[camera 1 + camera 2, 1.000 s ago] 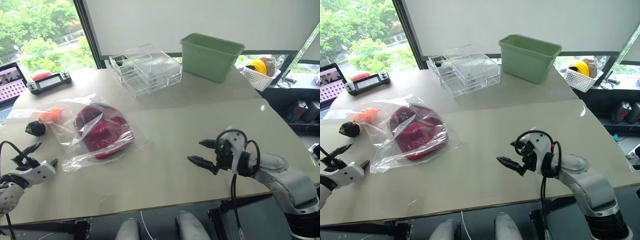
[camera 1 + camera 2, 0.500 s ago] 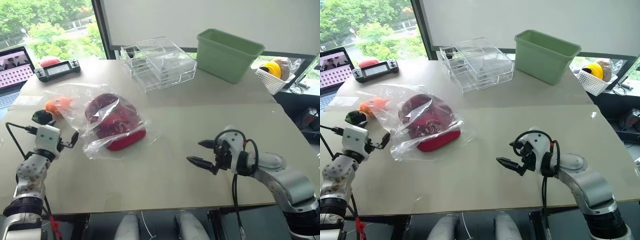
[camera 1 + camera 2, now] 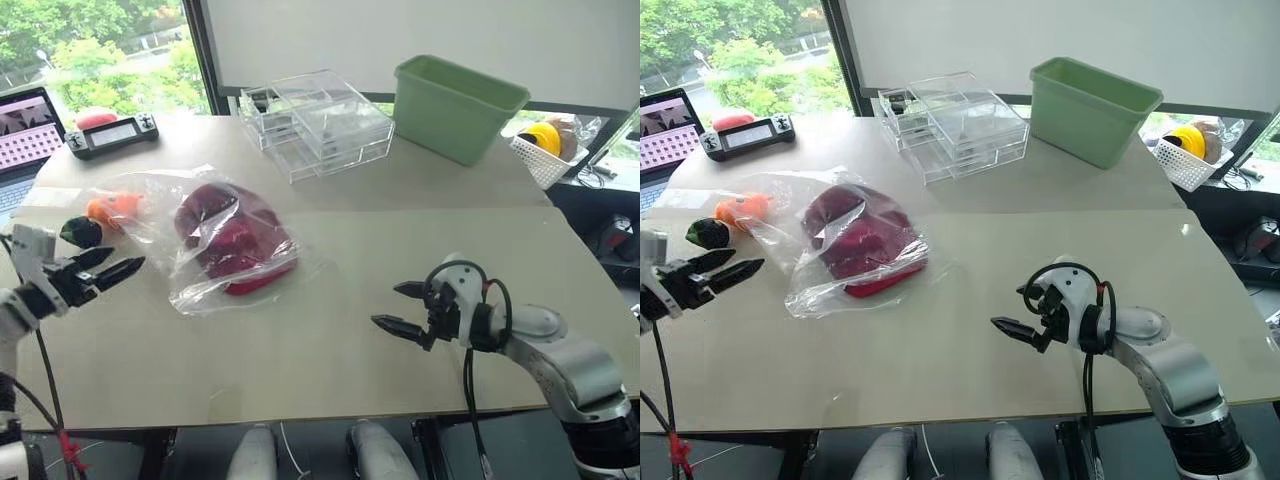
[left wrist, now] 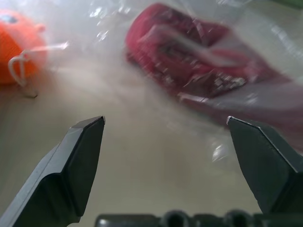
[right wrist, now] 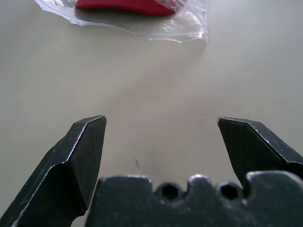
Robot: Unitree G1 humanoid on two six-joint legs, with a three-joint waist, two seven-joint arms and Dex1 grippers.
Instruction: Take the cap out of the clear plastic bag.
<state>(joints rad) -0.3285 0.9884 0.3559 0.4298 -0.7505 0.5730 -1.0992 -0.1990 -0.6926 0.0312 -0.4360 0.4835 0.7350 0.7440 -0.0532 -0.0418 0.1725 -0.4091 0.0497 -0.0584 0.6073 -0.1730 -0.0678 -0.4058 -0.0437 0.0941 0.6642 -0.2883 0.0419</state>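
- A dark red cap (image 3: pixel 235 240) is seen lying on a beige table (image 3: pixel 330 360), toward its left side, fully enclosed in the clear plastic bag (image 3: pixel 190 290).
- The bag is shown wrinkled and spread flat around the cap, bigger than the cap on every side.
- The left gripper (image 3: pixel 108 268) is held just above the table at the left edge, its two black fingers spread apart and aimed at the bag, near it but not touching.
- The right gripper (image 3: pixel 398 308) is held over bare tabletop to the right of the bag, well apart from it, fingers spread wide with nothing between them.
- An orange plush toy (image 3: pixel 108 210) is seen just beside the bag's left edge.
- Clear acrylic drawer boxes (image 3: pixel 315 125) and a green bin (image 3: pixel 455 105) are placed at the far side of the table.
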